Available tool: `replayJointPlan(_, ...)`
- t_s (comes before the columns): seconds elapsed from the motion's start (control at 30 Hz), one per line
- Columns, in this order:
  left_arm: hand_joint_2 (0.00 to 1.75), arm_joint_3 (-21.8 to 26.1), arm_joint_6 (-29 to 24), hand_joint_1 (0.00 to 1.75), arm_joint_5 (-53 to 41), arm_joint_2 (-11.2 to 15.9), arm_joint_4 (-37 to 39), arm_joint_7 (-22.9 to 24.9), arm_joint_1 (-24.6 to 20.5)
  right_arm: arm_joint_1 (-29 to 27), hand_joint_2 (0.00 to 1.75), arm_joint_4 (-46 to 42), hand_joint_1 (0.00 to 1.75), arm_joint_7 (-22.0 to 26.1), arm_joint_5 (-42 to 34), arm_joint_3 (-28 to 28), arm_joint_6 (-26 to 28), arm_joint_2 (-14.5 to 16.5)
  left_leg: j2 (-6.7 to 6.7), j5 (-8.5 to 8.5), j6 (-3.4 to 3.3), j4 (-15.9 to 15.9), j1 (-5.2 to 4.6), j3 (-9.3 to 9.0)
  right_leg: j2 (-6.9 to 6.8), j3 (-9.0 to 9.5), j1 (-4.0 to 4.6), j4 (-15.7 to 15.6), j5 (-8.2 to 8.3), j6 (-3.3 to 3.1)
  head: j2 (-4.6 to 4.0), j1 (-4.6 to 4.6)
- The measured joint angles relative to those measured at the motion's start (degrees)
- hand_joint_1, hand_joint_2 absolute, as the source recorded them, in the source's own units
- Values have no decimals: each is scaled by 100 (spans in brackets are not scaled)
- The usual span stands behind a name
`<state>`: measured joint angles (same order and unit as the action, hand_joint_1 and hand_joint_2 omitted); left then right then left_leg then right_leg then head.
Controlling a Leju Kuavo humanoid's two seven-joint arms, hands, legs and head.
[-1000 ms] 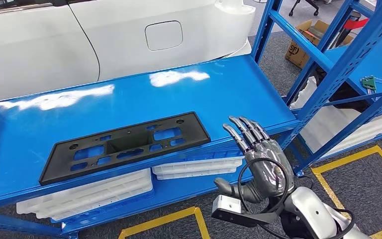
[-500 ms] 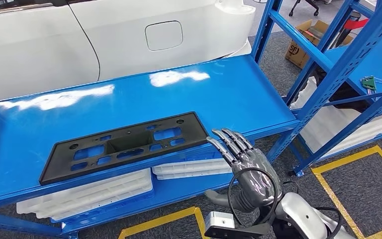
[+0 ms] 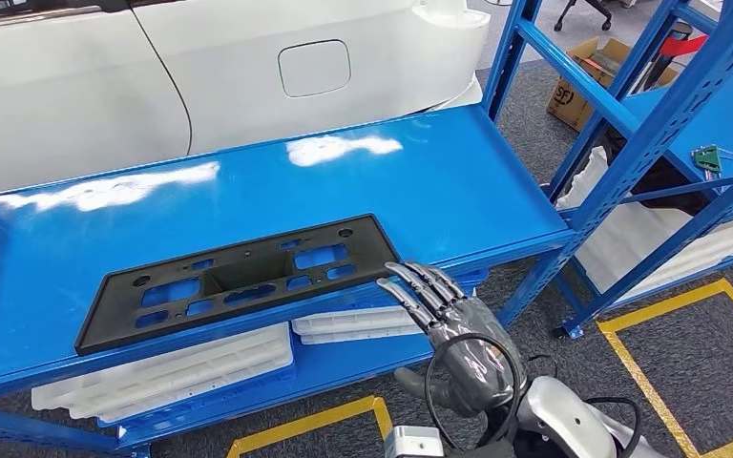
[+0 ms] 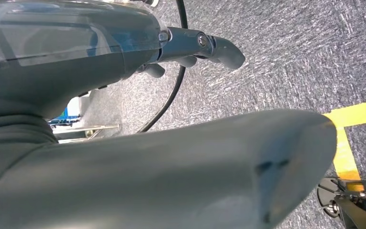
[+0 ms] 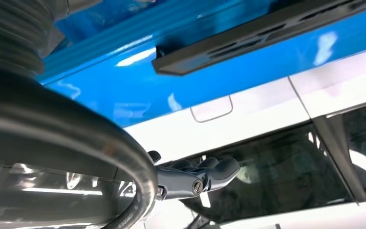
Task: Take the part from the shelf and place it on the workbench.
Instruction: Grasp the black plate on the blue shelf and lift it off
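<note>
The part, a long black plate (image 3: 239,277) with several cut-outs, lies flat near the front edge of the blue shelf (image 3: 391,181). My right hand (image 3: 453,329) is raised below and in front of the shelf, fingers apart and stretched out, holding nothing. Its fingertips (image 3: 403,277) reach up to the plate's near right corner; I cannot tell whether they touch it. From the right wrist, the plate (image 5: 267,36) is seen edge-on over the shelf lip, beyond the dark fingers (image 5: 209,174). My left hand (image 4: 124,157) hangs over grey carpet and holds nothing.
White plastic trays (image 3: 162,372) lie on the lower shelf level under the plate. A white car body (image 3: 248,67) stands right behind the shelf. A second blue rack (image 3: 668,105) stands to the right, with a cardboard box (image 3: 582,91) and yellow floor tape (image 3: 668,305) nearby.
My right hand has moved down and to the left, bringing its fingertips from beside the shelf's front edge up to the plate's right corner. The plate has not moved.
</note>
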<state>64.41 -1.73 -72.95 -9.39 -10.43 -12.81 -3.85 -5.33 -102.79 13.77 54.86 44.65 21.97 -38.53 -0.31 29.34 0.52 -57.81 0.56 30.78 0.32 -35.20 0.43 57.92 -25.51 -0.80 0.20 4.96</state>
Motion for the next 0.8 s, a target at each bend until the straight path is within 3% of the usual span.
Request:
replayJointPlan(0.37, 0, -2, 36, 0, -66, 37, 0, 0, -2, 297, 175, 390, 0, -202, 495, 450, 0, 59, 1, 0, 0, 0, 0, 0, 0, 0, 0, 0, 0, 0, 0, 0)
replayJointPlan(0.8, 0, -13, 130, 0, -132, 79, 0, 0, -18, 1416, 175, 1112, 0, -504, 1154, 1012, -266, -142, 8, -1, 0, 0, 0, -1, 4, 0, 0, 1, 1, -1, 0, -1)
